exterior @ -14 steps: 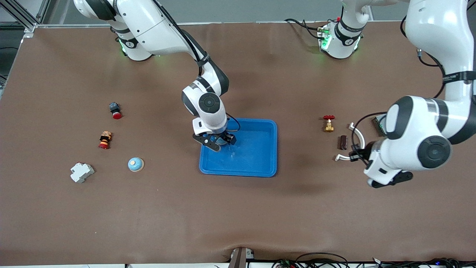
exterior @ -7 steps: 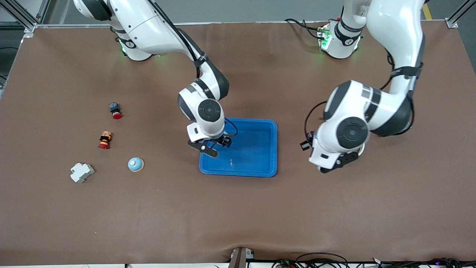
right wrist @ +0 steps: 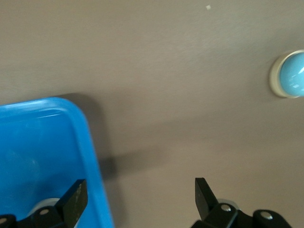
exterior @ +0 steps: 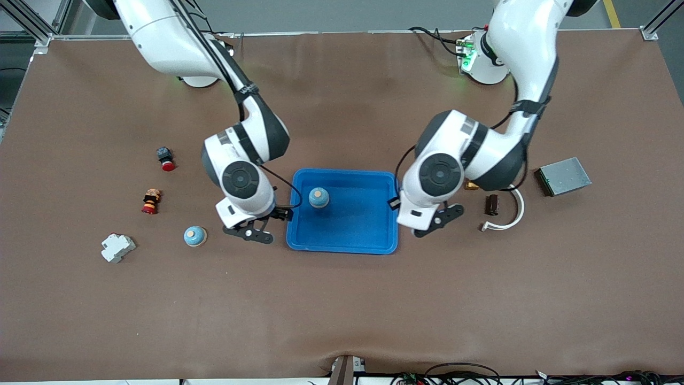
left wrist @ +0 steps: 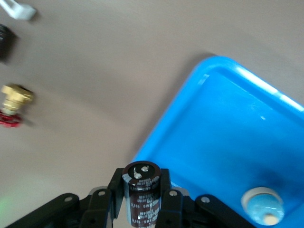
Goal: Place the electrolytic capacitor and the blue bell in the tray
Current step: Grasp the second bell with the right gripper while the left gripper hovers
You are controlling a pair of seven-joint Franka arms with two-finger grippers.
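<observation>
At the tray's left-arm-side edge, left gripper (left wrist: 142, 209) is clamped on the dark cylindrical electrolytic capacitor (left wrist: 141, 190), barely past the shallow bright-blue plastic tray (exterior: 382, 214) rim, so early release risks a miss; round blue bell (exterior: 319, 197) sits inside; right gripper (right wrist: 137, 197), fingers apart, is over the opposite edge.

a: what lay on the brown table (exterior: 342, 299)?
b: the blue tray (exterior: 374, 240) between both grippers' fingers, a second blue bell (exterior: 195, 236) beside the right fingers (exterior: 251, 233), a grey plate (exterior: 565, 176).
</observation>
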